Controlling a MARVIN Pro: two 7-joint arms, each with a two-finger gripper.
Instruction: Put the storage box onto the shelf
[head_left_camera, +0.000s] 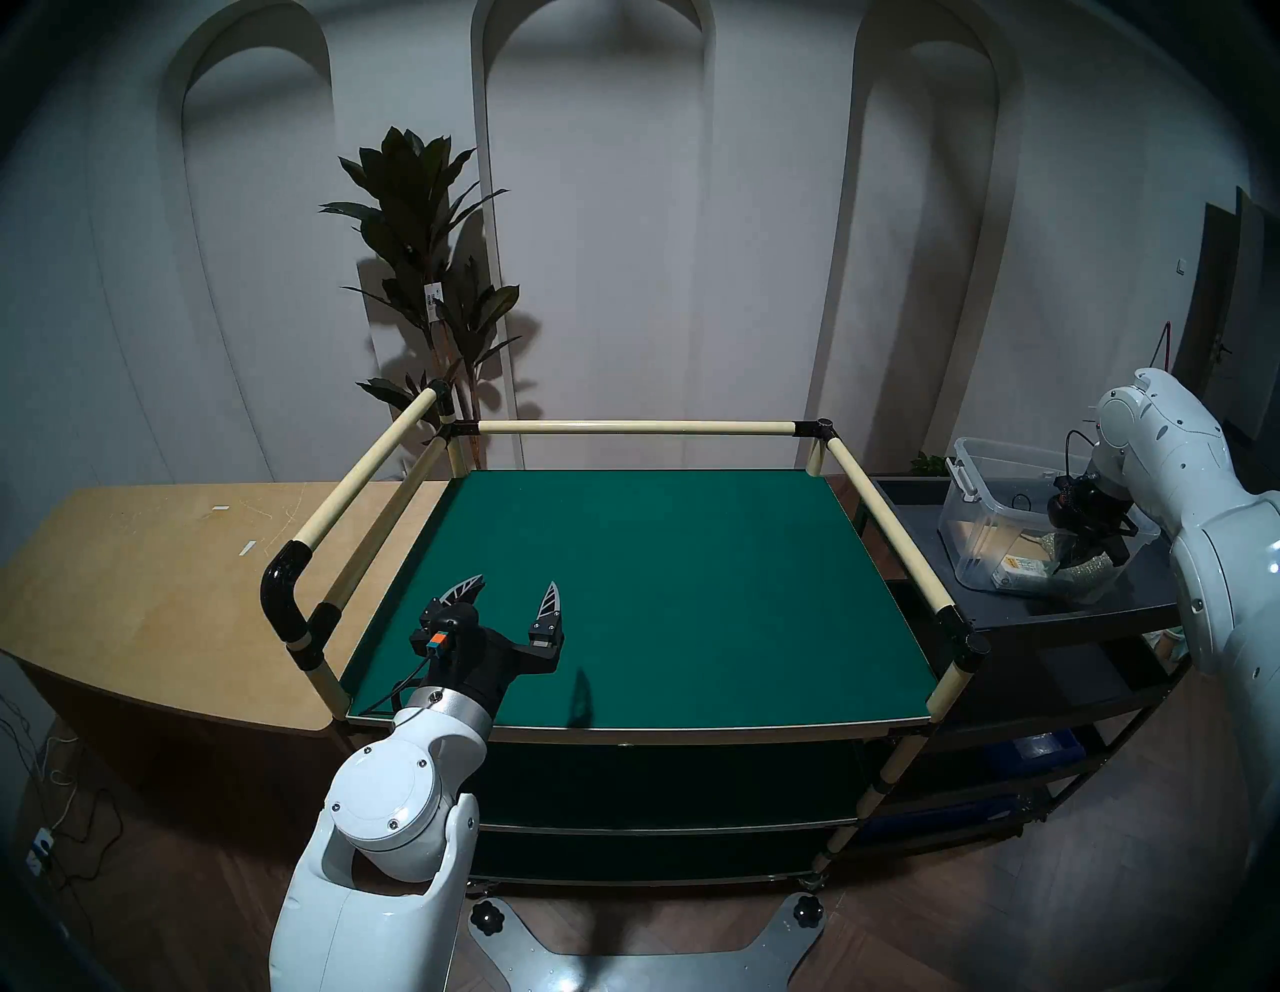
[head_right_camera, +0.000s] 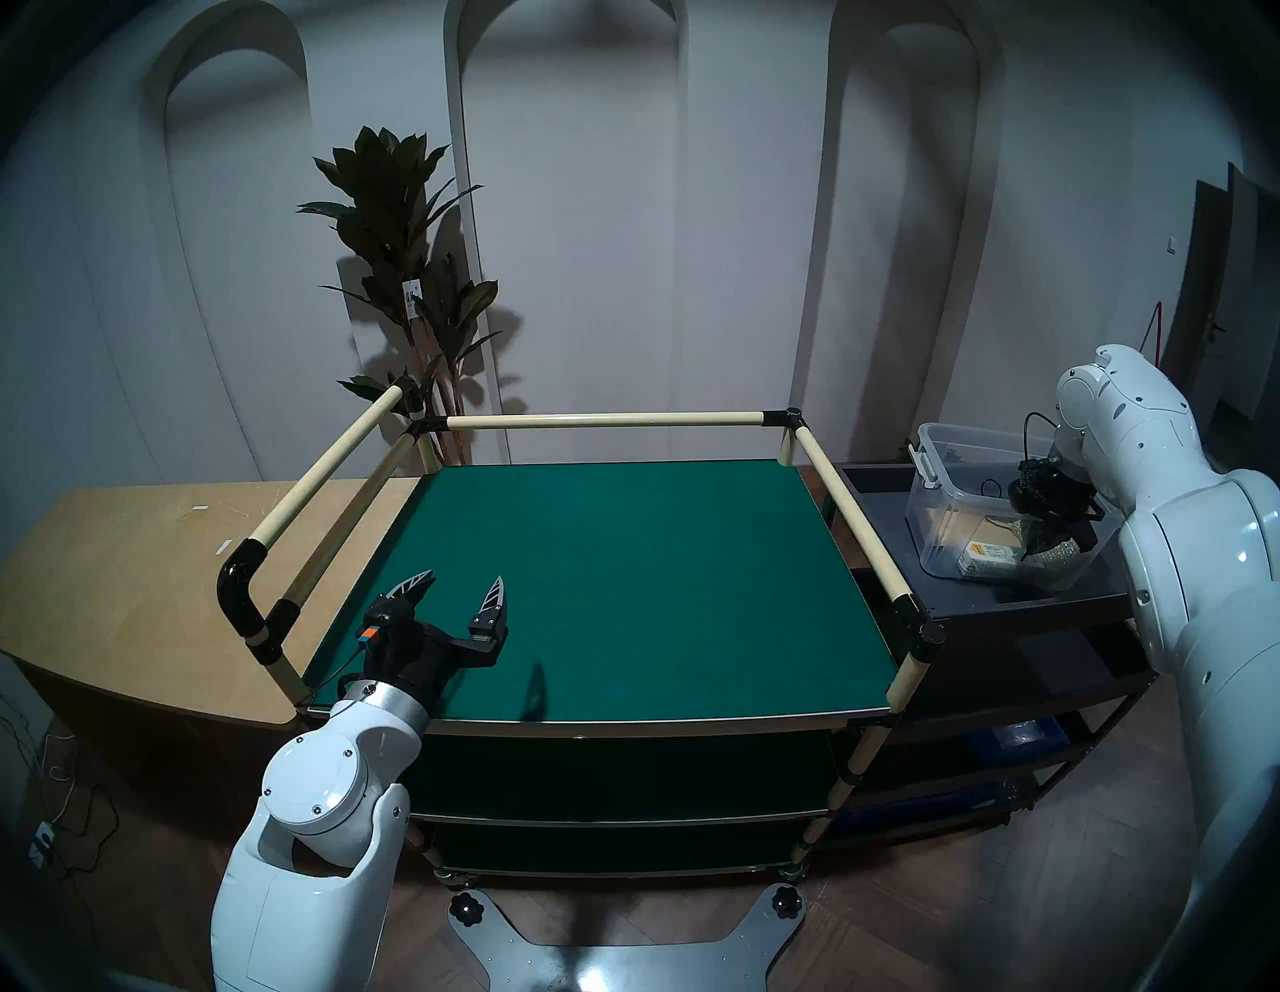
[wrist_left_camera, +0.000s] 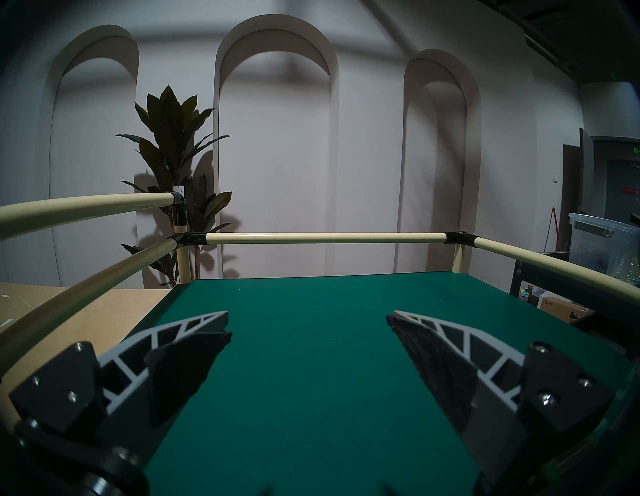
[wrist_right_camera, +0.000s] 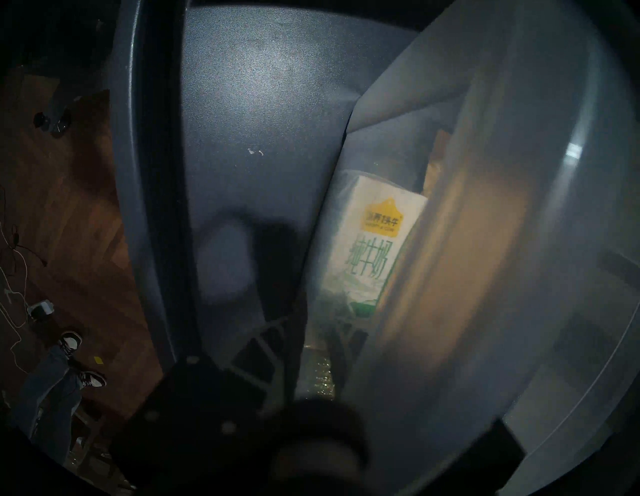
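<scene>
The storage box (head_left_camera: 997, 512), clear with grey clip handles, stands on the top of a black cart at the far right; it also shows in the left wrist view (wrist_left_camera: 602, 242). My right gripper (head_left_camera: 1080, 554) reaches down over its near wall and is shut on that wall. In the right wrist view one lattice finger (wrist_right_camera: 259, 346) is outside the wall (wrist_right_camera: 485, 242); the other finger is hidden. A milk carton (wrist_right_camera: 370, 242) shows through the plastic. The shelf (head_left_camera: 658, 589) has a bare green top deck with cream rails. My left gripper (head_left_camera: 516, 589) hovers open and empty over its front left.
The black tiered cart (head_left_camera: 1080, 616) stands against the shelf's right side, past the cream right rail (head_left_camera: 893, 526). A tan wooden counter (head_left_camera: 152, 589) is on the left. A potted plant (head_left_camera: 422, 277) stands behind. A person's legs (wrist_right_camera: 55, 381) are on the floor beside the cart.
</scene>
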